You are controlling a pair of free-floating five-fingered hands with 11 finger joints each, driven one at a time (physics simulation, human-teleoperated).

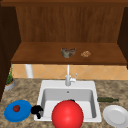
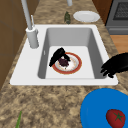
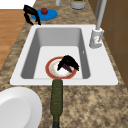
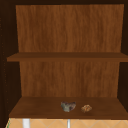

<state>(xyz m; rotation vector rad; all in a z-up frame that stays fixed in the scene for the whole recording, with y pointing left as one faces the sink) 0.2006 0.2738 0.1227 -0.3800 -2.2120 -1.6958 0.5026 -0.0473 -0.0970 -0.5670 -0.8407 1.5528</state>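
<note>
A red-rimmed plate (image 2: 75, 68) (image 3: 51, 71) lies flat in the white sink (image 1: 43, 85). On it rests a dark purple lump (image 2: 64, 62) (image 3: 68, 68). My right hand (image 2: 58, 55) (image 3: 68, 61) hangs over the plate with its fingers curled down round the lump. In the front view a big red round shape (image 1: 67, 115) stands before the basin, and a sliver of the right hand (image 1: 72, 100) peeks over it. My left hand (image 1: 37, 110) (image 2: 115, 65) (image 3: 30, 12) hovers by the sink's front left corner, fingers relaxed and holding nothing, beside a blue plate (image 1: 12, 115) carrying a tomato (image 1: 16, 108).
The faucet (image 1: 68, 76) rises at the sink's back. A white plate (image 1: 115, 115) and a dark green bottle (image 1: 107, 99) lie on the counter to the right. A potted plant (image 1: 9, 81) stands far left. Two small objects (image 4: 68, 106) (image 4: 86, 108) sit on the wooden shelf above.
</note>
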